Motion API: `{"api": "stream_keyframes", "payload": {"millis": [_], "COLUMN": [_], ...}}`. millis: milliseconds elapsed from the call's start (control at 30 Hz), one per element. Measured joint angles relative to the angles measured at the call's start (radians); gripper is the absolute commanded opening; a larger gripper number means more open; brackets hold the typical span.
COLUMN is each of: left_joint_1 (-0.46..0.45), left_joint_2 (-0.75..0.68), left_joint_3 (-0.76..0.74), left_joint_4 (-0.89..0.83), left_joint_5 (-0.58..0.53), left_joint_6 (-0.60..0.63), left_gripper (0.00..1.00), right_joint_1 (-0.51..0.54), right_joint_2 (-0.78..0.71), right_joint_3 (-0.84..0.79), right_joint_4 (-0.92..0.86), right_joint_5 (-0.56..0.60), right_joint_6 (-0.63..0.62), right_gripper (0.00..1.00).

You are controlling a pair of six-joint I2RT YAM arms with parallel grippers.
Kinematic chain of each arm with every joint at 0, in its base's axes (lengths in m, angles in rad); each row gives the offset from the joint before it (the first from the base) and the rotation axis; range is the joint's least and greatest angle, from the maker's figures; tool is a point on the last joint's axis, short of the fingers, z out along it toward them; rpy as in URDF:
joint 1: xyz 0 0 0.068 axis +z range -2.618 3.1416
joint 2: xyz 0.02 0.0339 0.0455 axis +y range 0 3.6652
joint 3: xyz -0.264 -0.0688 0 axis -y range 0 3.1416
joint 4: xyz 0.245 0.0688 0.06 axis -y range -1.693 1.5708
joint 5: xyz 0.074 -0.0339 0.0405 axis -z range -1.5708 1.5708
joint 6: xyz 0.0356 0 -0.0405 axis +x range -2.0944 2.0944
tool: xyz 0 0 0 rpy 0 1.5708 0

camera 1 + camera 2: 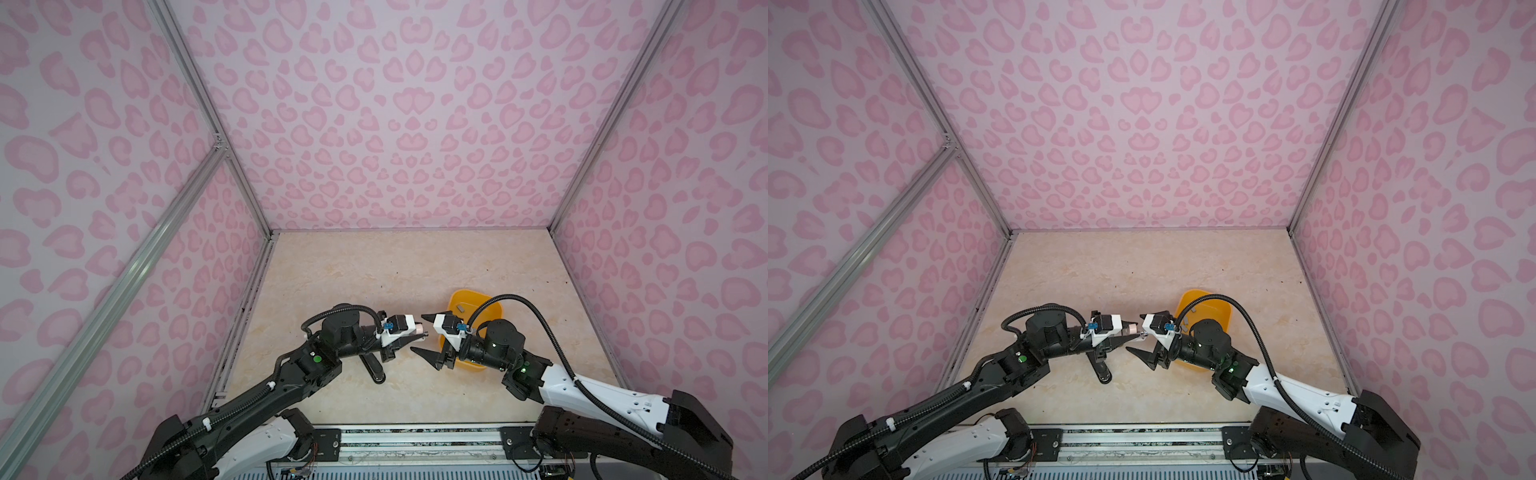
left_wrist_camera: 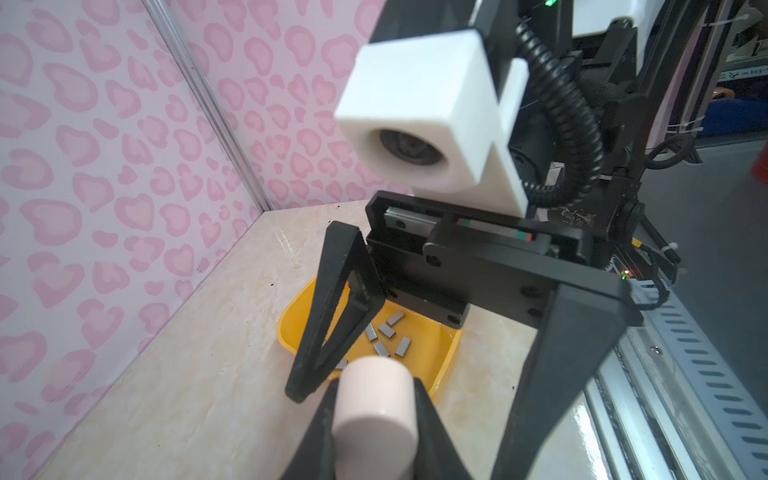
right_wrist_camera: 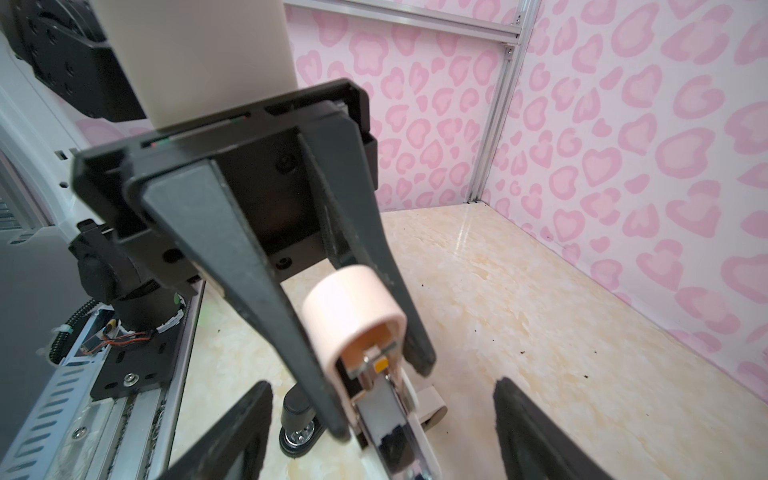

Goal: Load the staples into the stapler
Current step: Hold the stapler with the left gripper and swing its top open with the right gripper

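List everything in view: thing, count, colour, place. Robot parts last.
table: one, beige marble pattern, booth floor.
walls: three, pink heart print, around the table.
tray: one, orange, on the table under the right arm.
staples: at least six visible, grey, loose in the tray.
pink stapler: one, pale pink, held by the left gripper.
black stapler: one, black, on the table under the left arm.
left gripper: one, black, fingers shut on the pink stapler.
right gripper: one, black, fingers open, facing the pink stapler.
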Motion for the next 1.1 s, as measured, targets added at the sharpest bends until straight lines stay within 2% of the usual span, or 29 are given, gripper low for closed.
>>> {"api": "stream_keyframes", "payload": {"millis": [267, 433, 733, 867, 967, 1100], "left_joint_1": [-0.001, -0.002, -0.004, -0.004, -0.005, -0.005], "left_joint_2": [0.002, 0.001, -0.007, -0.012, -0.014, -0.025], "left_joint_3": [0.000, 0.000, 0.006, 0.006, 0.006, 0.006], "left_joint_4": [-0.001, -0.005, -0.015, -0.027, -0.030, -0.030], "left_joint_5": [0.023, 0.034, 0.050, 0.050, 0.049, 0.048], "left_joint_6": [0.009, 0.020, 0.023, 0.023, 0.023, 0.023], "left_gripper": [0.04, 0.04, 0.04, 0.04, 0.04, 0.04], "right_joint_1": [0.000, 0.000, 0.000, 0.000, 0.000, 0.000], "right_joint_2": [0.016, 0.017, 0.045, 0.046, 0.044, 0.043], "right_joint_3": [0.013, 0.016, 0.030, 0.030, 0.030, 0.032], "right_joint_4": [-0.007, -0.007, -0.010, -0.011, -0.011, -0.014], "right_joint_5": [-0.054, -0.072, -0.088, -0.088, -0.089, -0.092], "right_joint_6": [0.008, 0.009, 0.010, 0.008, 0.008, 0.008], "right_gripper": [0.75, 0.64, 0.61, 0.52, 0.53, 0.61]}}
